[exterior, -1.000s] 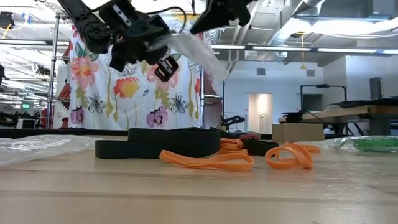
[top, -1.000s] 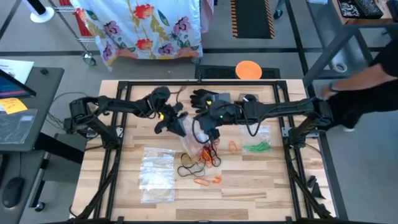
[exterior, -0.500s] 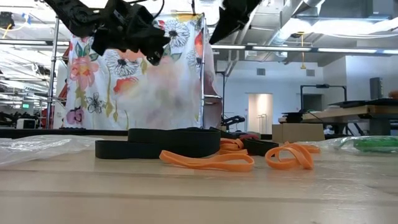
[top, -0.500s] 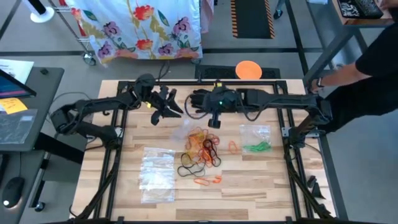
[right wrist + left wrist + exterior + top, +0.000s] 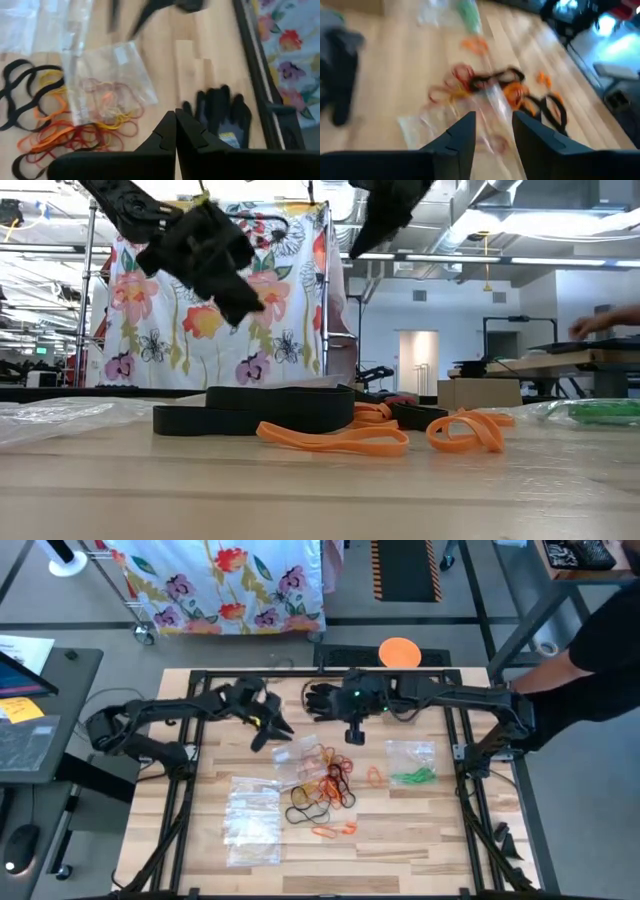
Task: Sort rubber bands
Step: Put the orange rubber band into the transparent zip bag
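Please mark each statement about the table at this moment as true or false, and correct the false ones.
1. The left gripper is open and holds nothing. True.
2. The right gripper holds a clear bag. False: its fingers are shut and empty; the clear bag lies on the pile of rubber bands.
3. The green rubber bands are inside a bag, apart from the mixed pile. True.
4. The black glove lies on top of the mixed pile. False: it lies on the table beside the pile, near the table's far edge.
5. Orange bands lie on the wood. True.
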### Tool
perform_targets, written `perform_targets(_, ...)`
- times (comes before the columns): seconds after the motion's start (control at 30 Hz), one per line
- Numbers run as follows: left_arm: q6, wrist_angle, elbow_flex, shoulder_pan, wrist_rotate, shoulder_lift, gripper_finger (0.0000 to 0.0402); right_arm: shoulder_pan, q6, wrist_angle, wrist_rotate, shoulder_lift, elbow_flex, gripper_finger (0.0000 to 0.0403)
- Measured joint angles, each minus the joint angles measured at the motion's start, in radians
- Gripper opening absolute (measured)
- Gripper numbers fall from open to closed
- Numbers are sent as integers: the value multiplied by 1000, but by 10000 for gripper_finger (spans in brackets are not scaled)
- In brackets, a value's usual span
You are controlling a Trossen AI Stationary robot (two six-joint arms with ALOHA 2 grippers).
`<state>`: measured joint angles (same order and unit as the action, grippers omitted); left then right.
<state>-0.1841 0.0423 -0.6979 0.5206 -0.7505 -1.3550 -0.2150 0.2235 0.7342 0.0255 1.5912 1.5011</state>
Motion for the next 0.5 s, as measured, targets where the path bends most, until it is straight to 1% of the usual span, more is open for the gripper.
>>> perform_targets(0.13, 19, 46, 0, 3, 38, -87, 160, -20, -22, -80, -18, -56, -116, 0)
perform_targets(0.3, 25, 26, 0, 15, 72, -230, 194, -29, -51, -218, -54, -108, -277, 0)
perform_targets(0.43, 36, -55, 0, -3, 96, -326, 200, -30, -60, -282, -54, -119, -366, 0)
perform_targets(0.5, 48, -68, 0, -11, 91, -355, 200, -29, -61, -279, -54, -119, -378, 0)
